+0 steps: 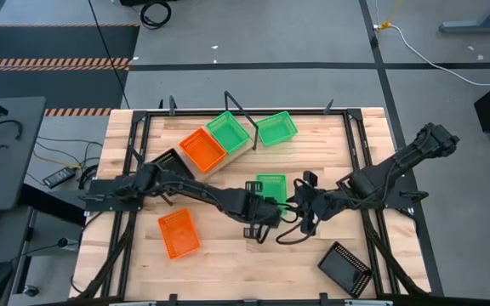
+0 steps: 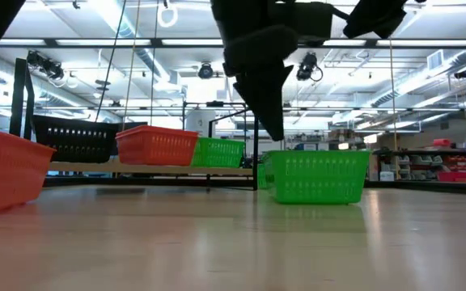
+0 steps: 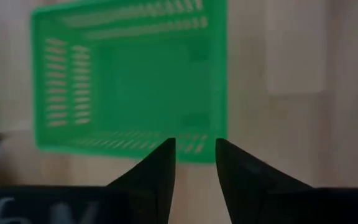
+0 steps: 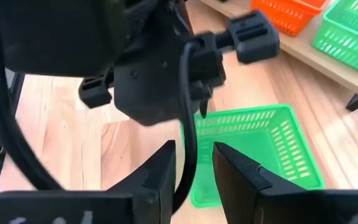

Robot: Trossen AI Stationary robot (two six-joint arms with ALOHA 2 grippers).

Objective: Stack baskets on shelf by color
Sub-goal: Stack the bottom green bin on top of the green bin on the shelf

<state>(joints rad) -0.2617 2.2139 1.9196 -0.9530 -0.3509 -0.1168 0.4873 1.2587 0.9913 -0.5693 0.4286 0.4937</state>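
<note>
A green basket (image 1: pixel 270 185) stands upright on its base at the table's middle; it also shows in the low view (image 2: pixel 318 174), the left wrist view (image 3: pixel 129 74) and the right wrist view (image 4: pixel 253 149). My left gripper (image 1: pixel 266 208) (image 3: pixel 196 146) hovers over its near rim, fingers a narrow gap apart. My right gripper (image 1: pixel 303 208) (image 4: pixel 194 149) hangs just right of it, also narrowly open, facing the left wrist. The shelf (image 2: pixel 152 168) at the far side carries an orange basket (image 1: pixel 202 149), a green basket (image 1: pixel 228 132) (image 1: pixel 276 127) and a black one (image 2: pixel 75 137).
An orange basket (image 1: pixel 179 234) sits on the table's near left and a black basket (image 1: pixel 345 268) at the near right corner. Black frame rails (image 1: pixel 360 161) run along both table sides. A cable of the left arm (image 4: pixel 188 124) loops in front of my right gripper.
</note>
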